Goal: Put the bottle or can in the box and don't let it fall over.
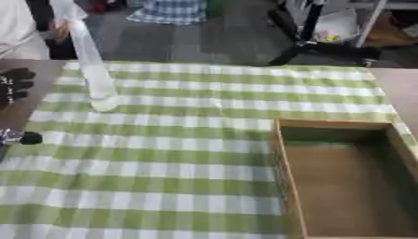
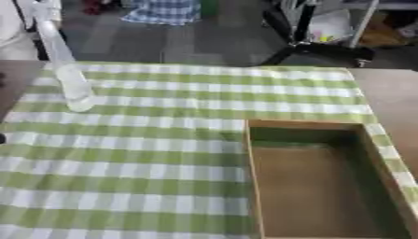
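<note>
Empty box point(image 1: 343, 182) nearest, clear bottle point(image 1: 100, 88) upright — blurred, person's hand point(image 1: 15, 84) — grip unclear

Showing at the far left edge of the left eye view only: left hand point(image 1: 15, 84), black, slender fingers stretched out, with small pale silver specks glinting along the edge. Nearer, also at the left edge, showing a black rounded tip point(image 1: 29, 138) beside a bit of silver metal. Looking matte and dark overall; details blurring too much for screws or markings.
</note>
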Robot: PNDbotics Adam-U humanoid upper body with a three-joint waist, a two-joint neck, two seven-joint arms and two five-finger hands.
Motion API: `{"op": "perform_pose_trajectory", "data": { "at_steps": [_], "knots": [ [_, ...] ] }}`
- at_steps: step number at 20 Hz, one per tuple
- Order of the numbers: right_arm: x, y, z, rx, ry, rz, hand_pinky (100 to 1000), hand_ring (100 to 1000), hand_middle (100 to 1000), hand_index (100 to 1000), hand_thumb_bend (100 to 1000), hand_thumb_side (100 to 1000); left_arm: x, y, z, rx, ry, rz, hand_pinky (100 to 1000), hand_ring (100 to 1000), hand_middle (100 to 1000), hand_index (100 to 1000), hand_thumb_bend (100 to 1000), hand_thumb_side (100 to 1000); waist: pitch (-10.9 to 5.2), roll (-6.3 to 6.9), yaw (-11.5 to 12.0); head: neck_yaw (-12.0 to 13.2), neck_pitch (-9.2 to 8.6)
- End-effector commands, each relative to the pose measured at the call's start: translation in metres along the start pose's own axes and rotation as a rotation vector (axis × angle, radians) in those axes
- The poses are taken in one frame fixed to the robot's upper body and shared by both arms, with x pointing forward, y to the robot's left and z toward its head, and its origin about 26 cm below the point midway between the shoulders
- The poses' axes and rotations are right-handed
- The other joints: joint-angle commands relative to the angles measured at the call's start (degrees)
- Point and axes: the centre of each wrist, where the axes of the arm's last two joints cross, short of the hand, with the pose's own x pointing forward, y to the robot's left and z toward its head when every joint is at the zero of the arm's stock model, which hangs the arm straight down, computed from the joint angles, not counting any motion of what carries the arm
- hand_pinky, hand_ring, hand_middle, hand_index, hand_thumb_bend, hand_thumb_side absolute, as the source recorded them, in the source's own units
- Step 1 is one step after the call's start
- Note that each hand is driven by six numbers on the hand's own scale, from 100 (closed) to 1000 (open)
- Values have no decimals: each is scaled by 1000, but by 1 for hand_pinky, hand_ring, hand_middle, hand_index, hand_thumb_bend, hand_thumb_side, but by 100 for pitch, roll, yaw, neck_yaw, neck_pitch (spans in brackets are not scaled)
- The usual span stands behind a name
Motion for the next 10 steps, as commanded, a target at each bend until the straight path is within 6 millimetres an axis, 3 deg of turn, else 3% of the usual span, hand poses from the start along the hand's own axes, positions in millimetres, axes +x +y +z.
{"op": "perform_pose_trajectory", "data": {
  "at_steps": [1, 10],
  "knots": [
    [5, -3, -6, 19, -19, 12, 909, 1000, 1000, 1000, 100, 600, 10, 11, -7, 10, 3, -18, 992, 1000, 934, 1000, 954, 185, -55, 15, -22, 44, -104],
    [4, -1, -7, 25, -22, 8, 910, 1000, 1000, 1000, 100, 600, 7, 5, -23, 12, 46, 29, 997, 1000, 950, 1000, 955, 185, 12, 9, -98, 101, -198]
  ]
}}
